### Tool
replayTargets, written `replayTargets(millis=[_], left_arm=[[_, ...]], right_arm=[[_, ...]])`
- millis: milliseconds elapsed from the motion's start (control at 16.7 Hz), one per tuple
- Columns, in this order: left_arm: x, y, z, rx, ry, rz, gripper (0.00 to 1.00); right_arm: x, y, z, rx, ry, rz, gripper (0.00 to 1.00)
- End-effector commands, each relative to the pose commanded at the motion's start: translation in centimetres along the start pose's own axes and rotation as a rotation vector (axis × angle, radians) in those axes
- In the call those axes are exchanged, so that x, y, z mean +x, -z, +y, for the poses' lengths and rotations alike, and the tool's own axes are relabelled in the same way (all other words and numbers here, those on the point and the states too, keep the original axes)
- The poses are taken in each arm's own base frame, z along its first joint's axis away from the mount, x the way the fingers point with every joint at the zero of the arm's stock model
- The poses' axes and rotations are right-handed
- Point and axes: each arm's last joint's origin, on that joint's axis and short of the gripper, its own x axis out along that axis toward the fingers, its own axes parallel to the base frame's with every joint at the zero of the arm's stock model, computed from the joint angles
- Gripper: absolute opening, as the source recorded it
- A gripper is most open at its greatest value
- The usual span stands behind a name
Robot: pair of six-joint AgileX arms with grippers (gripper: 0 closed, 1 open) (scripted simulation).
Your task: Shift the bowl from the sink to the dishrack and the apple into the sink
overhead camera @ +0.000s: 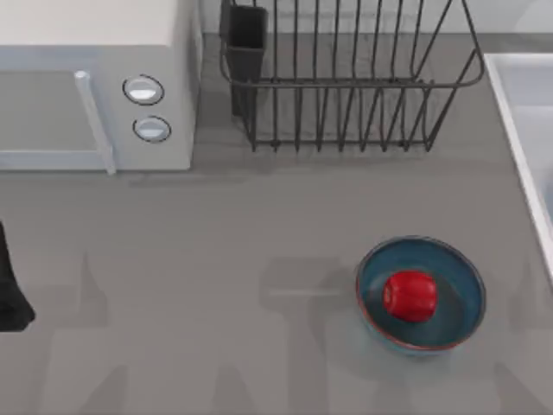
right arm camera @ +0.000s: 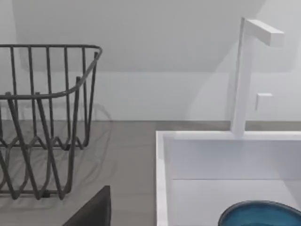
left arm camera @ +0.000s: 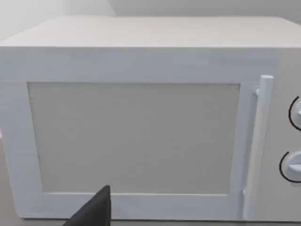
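Observation:
A deep-blue bowl (right arm camera: 261,214) lies inside the white sink (right arm camera: 162,179), low in the right wrist view. The sink's rim (overhead camera: 517,130) runs along the table's right edge. On the table at the front right stands a second blue bowl (overhead camera: 458,298) that looks the same, with the red apple (overhead camera: 409,295) in it. The dark wire dishrack (overhead camera: 346,86) stands at the back middle, a utensil cup (overhead camera: 245,39) at its left corner. My left gripper (left arm camera: 94,212) faces the microwave, its arm (overhead camera: 10,290) at the table's left edge. My right gripper (right arm camera: 91,212) hangs between dishrack (right arm camera: 42,117) and sink.
A white microwave (overhead camera: 86,95) with two round knobs (overhead camera: 143,90) fills the back left. A white faucet (right arm camera: 244,75) rises behind the sink. Grey tabletop (overhead camera: 216,277) lies open between microwave, rack and the bowl with the apple.

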Motion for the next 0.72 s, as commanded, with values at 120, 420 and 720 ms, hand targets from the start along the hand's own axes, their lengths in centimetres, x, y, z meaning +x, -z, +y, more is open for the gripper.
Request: replayTargets(millis=[120, 420, 720], left_arm=[[0.0, 0.0, 0.0, 0.0, 0.0, 0.0, 1.0], [0.0, 0.0, 0.0, 0.0, 0.0, 0.0, 1.0], [0.0, 0.0, 0.0, 0.0, 0.0, 0.0, 1.0]], right_arm=[[0.0, 0.0, 0.0, 0.0, 0.0, 0.0, 1.0], [0.2, -2.6, -0.3, -0.023, 0.028, 0.066, 1.0], [2.5, -8.5, -0.9, -0.067, 0.067, 0.252, 1.0]])
